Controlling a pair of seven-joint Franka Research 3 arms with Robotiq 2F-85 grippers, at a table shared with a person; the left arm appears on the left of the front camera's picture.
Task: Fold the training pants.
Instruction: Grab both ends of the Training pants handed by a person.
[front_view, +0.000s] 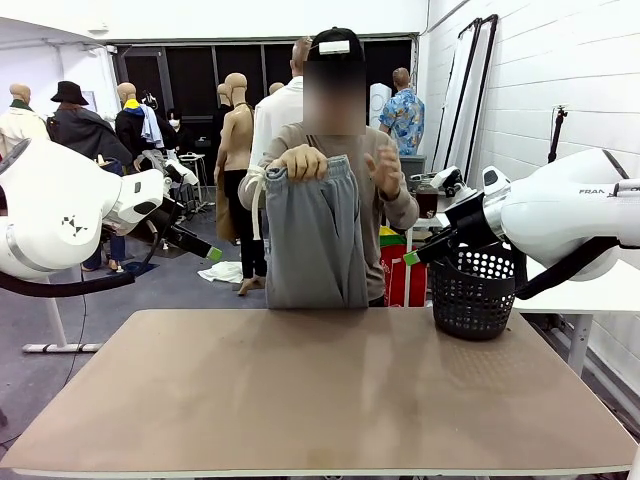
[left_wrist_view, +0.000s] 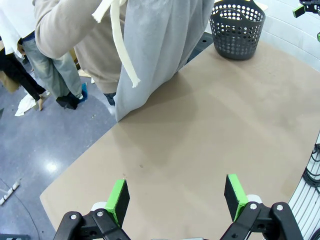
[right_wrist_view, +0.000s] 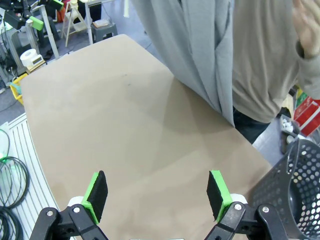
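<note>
Front view: training pants hang between left tool, right tool, untouched.

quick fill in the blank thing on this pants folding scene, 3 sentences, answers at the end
1. The person's hand holds the training pants up by the ____, so the legs hang down at the far edge of the table.
2. The black basket stands on the robot's ____ side of the table.
3. The left tool and the right tool both hover over the table with jaws ____.

Missing words: waistband; right; open
</note>
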